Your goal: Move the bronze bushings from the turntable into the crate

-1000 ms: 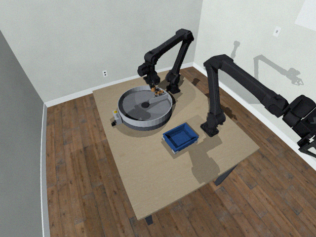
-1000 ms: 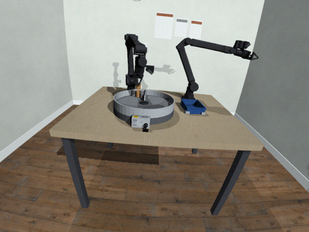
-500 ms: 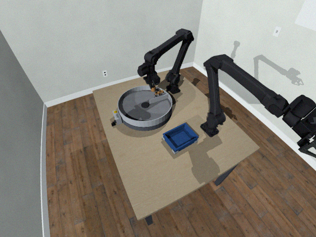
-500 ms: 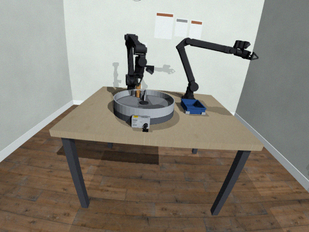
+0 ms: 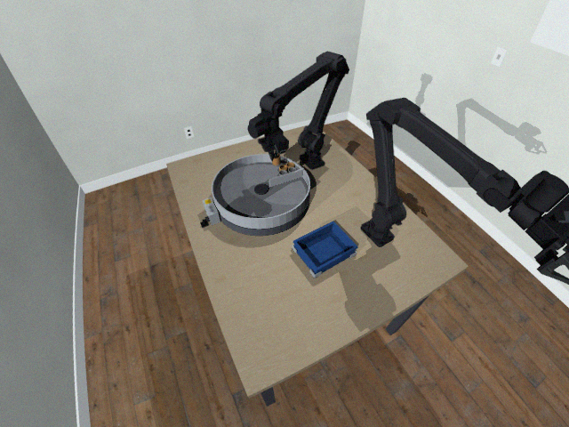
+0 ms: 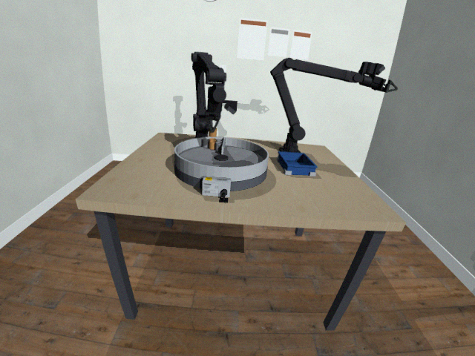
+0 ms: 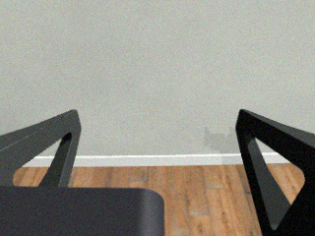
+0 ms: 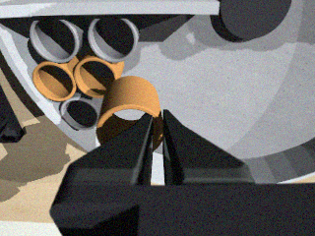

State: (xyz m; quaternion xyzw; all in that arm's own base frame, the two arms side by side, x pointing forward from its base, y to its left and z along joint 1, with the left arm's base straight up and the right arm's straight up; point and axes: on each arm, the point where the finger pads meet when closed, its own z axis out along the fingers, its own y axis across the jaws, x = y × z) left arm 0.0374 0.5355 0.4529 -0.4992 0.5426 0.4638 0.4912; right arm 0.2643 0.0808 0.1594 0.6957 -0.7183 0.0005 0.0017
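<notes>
1. Bronze bushing (image 5: 276, 161) (image 6: 213, 133) (image 8: 130, 93): I have one by its wall, pinched in my right jaws (image 5: 276, 154) (image 6: 215, 129), raised above the other bushings, at the outer side of the turntable (image 5: 261, 223) (image 6: 222, 171) (image 8: 246, 98).
2. Below it, two more bronze bushings (image 5: 291, 165) (image 6: 211, 144) (image 8: 88, 60) stand on the turntable, close together.
3. Three steel bushings (image 8: 93, 46) stand around that pair, two of them beside the pale divider (image 5: 284, 176) (image 6: 223, 145) (image 8: 108, 7).
4. My left jaws (image 5: 561, 268) (image 6: 391, 86) are spread wide, well apart from the turntable and crate.
5. The blue crate (image 5: 337, 261) (image 6: 303, 169) sits level on the surface (image 5: 276, 321) (image 6: 153, 199) (image 8: 39, 197), between its pale corner guides (image 5: 315, 274) (image 6: 288, 173), as far as I can see.
</notes>
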